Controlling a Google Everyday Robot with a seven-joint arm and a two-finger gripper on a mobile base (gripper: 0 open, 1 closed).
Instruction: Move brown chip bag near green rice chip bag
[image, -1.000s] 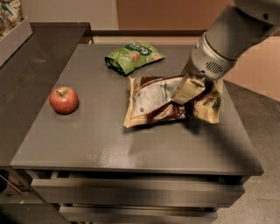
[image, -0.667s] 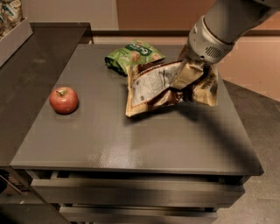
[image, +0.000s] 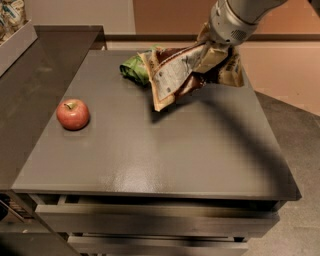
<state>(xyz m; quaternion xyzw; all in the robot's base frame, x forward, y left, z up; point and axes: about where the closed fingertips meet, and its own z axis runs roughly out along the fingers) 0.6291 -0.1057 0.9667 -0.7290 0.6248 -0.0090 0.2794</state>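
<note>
The brown chip bag (image: 172, 75) hangs tilted above the table, its white label panel facing me and its lower corner close to the tabletop. My gripper (image: 214, 54) is shut on the bag's right side and holds it up at the back right of the table. The green rice chip bag (image: 134, 69) lies on the table at the back, just left of and partly behind the brown bag; only its left part shows.
A red apple (image: 73, 114) sits at the left of the dark grey table (image: 150, 155). A raised counter (image: 30, 95) adjoins the table on the left. Drawers run under the table's front edge.
My gripper has lifted the brown chip bag off the table and carried it back and left, so it now covers part of the green bag.
</note>
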